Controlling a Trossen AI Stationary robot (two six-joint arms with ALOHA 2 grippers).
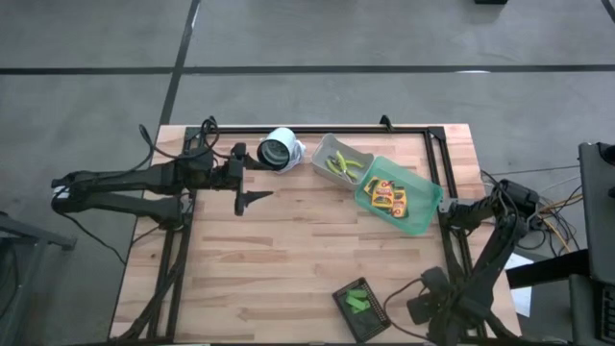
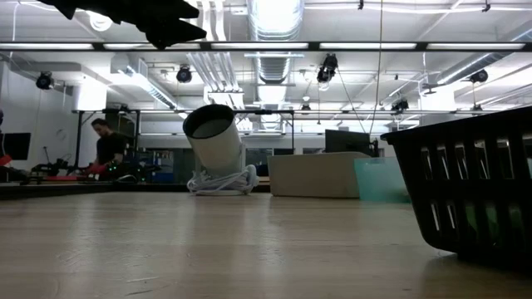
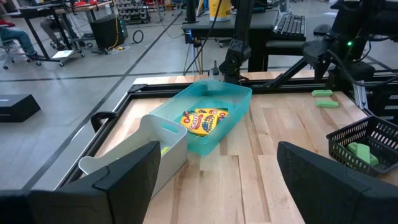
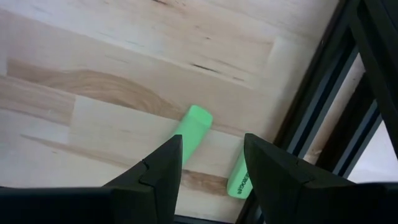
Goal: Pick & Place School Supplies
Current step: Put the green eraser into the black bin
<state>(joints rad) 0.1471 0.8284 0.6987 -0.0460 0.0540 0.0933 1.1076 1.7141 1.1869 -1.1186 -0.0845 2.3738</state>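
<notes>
**Right claw hangs over two green blocks at the table's edge**

Nearest the front edge sits the dark tray (image 1: 357, 309) with a few green pieces in it. Just beyond, by the frame on the right, the right claw (image 4: 210, 163) hovers with its fingers spread above two green blocks (image 4: 191, 129) lying on the table (image 1: 288, 250) — neither is held. To do this well, I'd say it should centre on the nearer block, drop straight down and close along its narrow sides, keeping clear of the second block (image 4: 238, 176) beside the rail.

Farther back, the green bin (image 1: 415, 219) holds the yellow packs (image 1: 388, 196); the grey bin (image 1: 322, 154) touching it holds the yellow-handled tools (image 1: 342, 165). The left claw (image 1: 252, 198) waits near the back, spread and holding nothing, beside a white hollow cylinder with a coiled cord.
</notes>
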